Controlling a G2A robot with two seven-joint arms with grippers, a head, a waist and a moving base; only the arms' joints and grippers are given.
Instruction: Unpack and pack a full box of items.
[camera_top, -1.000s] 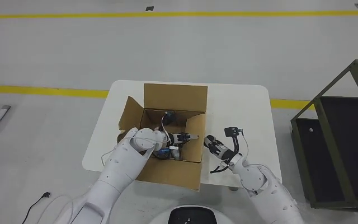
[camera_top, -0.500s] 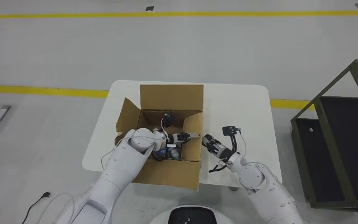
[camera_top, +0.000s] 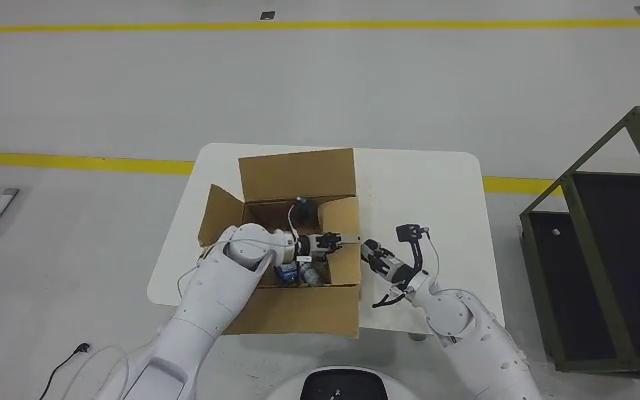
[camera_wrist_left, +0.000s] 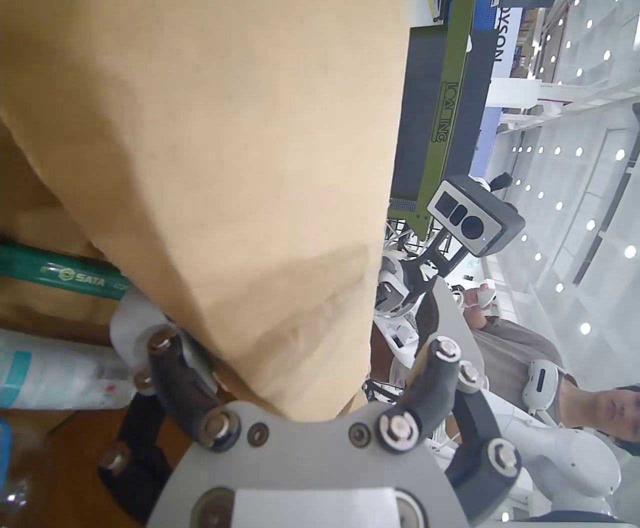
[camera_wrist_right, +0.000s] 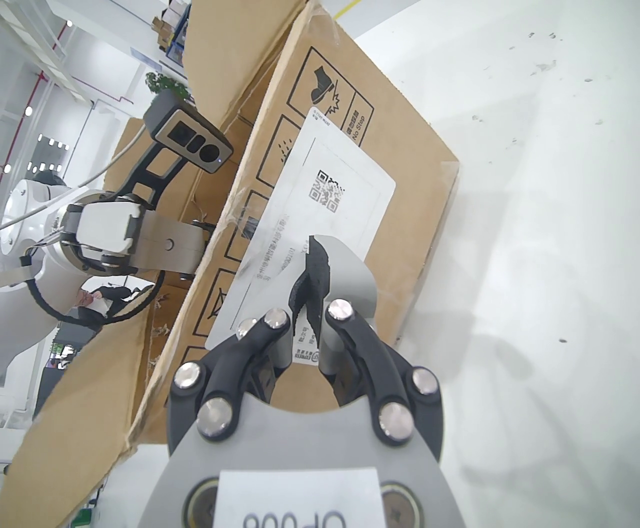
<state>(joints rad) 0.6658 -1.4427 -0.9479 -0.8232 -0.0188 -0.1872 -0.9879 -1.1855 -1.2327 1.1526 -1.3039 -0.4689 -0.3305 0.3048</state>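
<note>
Left gripper (camera_wrist_left: 302, 352) straddles the box's folded-in right flap, fingers apart; right gripper (camera_wrist_right: 320, 272) is closed, just beside the box's outer side.
Box sits mid-table (camera_top: 430, 180), items (camera_top: 300, 272) inside. Best to grip the flap squarely and brace from outside.

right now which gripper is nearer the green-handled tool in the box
Left. The left gripper straddles the box's folded-in right flap, one finger inside near the green-handled tool; the right gripper is outside, beside the box's labelled face.
</note>
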